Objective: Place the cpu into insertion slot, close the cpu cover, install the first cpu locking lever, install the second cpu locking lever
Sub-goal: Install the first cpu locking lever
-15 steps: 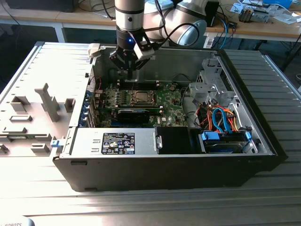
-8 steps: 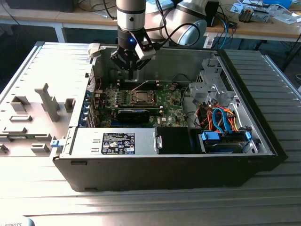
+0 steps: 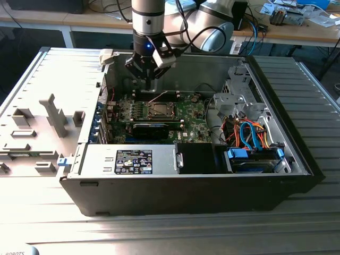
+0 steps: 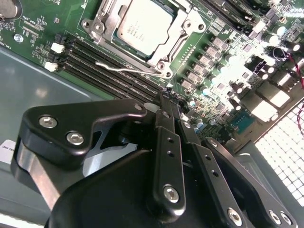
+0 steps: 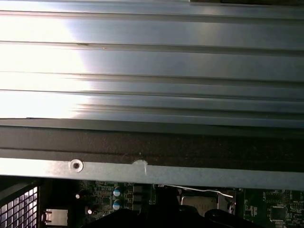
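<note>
The cpu, a square chip with a silver-grey top, lies in the insertion slot on the green motherboard. The cpu cover, a silver frame plate, lies flat around the chip. A thin wire locking lever runs along the socket's edge, over the black memory slots; I cannot tell whether it is hooked. My gripper hangs above the board beside the socket, its black fingers shut together with nothing between them. In the exterior view the gripper is near the case's back wall, just behind the socket.
The open black computer case lies on a ribbed metal table. A power supply and blue drive cables fill the front and the exterior view's right. Grey fixtures stand at the exterior view's left. The case wall is close by.
</note>
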`<action>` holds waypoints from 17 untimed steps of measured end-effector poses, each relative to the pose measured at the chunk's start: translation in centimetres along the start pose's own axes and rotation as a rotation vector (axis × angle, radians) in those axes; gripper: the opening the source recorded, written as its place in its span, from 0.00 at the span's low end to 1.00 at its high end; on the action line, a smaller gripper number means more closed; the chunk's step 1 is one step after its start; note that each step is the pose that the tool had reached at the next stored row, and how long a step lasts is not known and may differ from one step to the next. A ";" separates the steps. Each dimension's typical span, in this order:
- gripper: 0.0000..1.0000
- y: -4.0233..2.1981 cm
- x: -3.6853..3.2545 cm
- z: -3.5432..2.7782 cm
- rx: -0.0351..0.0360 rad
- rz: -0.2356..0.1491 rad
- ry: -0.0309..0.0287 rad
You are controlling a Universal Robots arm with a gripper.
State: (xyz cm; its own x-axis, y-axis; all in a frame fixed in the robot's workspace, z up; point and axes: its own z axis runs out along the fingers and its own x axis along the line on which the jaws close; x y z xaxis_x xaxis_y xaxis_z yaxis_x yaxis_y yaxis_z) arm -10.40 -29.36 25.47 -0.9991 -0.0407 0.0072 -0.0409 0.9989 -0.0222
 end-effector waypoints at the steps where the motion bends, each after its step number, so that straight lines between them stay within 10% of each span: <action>1: 0.11 0.00 0.00 0.03 0.0000 0.000 0.0000; 11: 0.11 0.01 -0.04 0.32 0.0003 0.000 0.0000; 17: 0.11 -0.03 -1.57 1.83 0.0042 0.000 0.0002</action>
State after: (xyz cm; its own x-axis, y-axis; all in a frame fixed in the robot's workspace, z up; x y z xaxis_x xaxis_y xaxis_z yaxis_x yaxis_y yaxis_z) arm -8.84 -29.36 23.63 -0.9991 -0.0407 0.0075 -0.0408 0.9988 -0.0264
